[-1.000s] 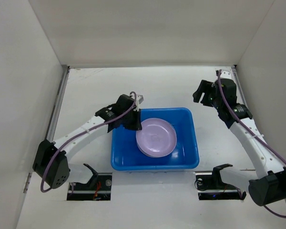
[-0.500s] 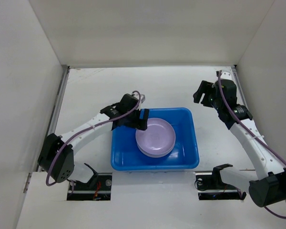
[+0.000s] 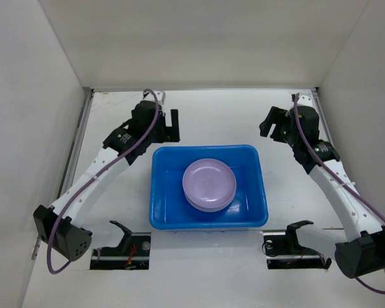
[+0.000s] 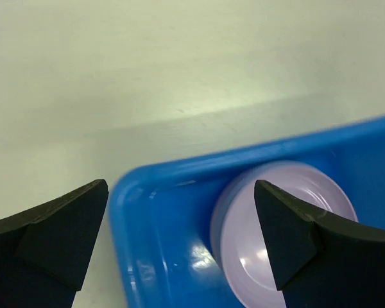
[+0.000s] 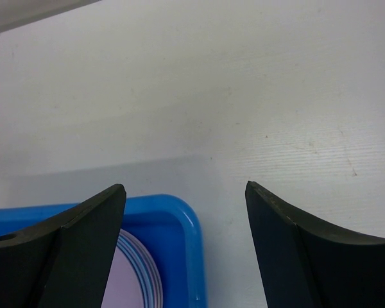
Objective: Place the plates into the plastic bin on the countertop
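**A:** Plates (image 3: 208, 185), where do we find them?
**B:** We see them stacked inside the plastic bin (image 3: 162, 217), lilac one on top, at its middle. The bin sits on the countertop (image 3: 224, 115) near its front edge.
**A:** And our grippers?
**B:** Our left gripper (image 4: 181, 187) hangs off the bin's far left corner, jaws apart and empty. Our right gripper (image 5: 185, 187), beyond the far right corner, is likewise spread, holding nothing.
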